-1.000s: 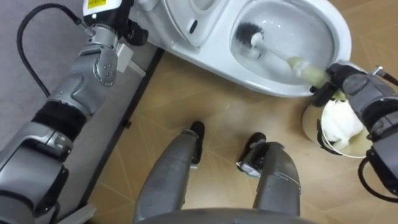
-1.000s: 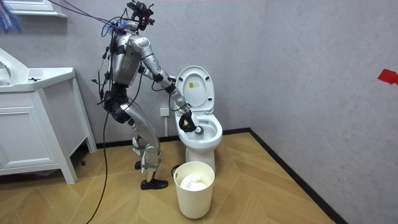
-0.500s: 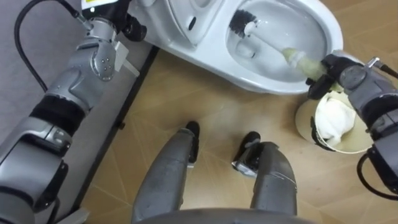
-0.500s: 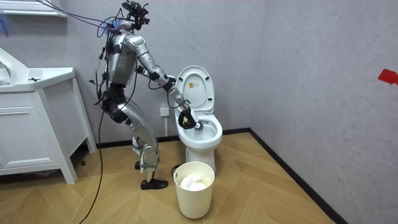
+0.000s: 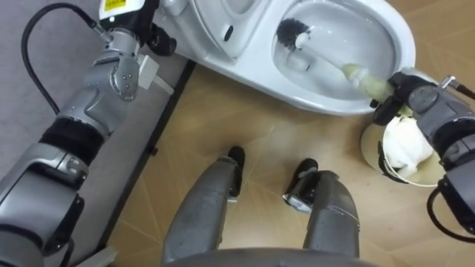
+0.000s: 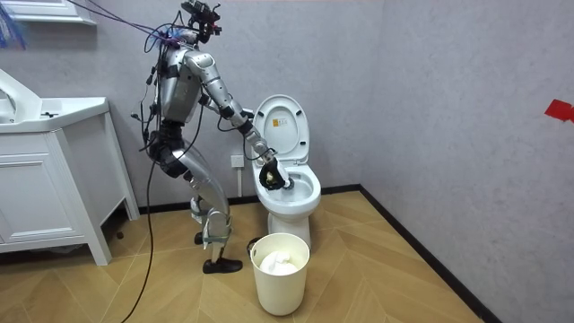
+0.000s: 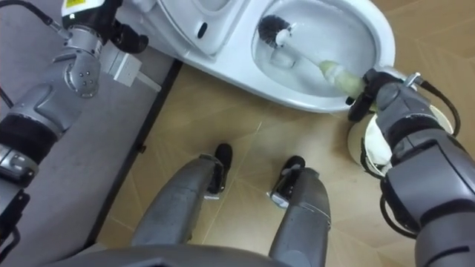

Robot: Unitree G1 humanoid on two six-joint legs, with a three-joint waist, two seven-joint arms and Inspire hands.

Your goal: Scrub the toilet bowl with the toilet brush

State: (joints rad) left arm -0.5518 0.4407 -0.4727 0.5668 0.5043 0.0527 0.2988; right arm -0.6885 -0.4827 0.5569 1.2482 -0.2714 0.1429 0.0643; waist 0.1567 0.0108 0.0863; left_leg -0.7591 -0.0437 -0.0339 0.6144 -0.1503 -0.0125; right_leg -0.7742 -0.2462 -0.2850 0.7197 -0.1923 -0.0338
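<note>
The brush (image 5: 326, 61) slants into the toilet (image 5: 252, 67) bowl with its bristles against the far left wall, placed to scrub there. My right hand (image 5: 404, 93) has its fingers wrapped round the handle end at the right rim, beside the bin (image 5: 371, 148). My left hand (image 5: 159, 41) is by the toilet's left side, perhaps for balance. I cannot tell how its fingers are.
</note>
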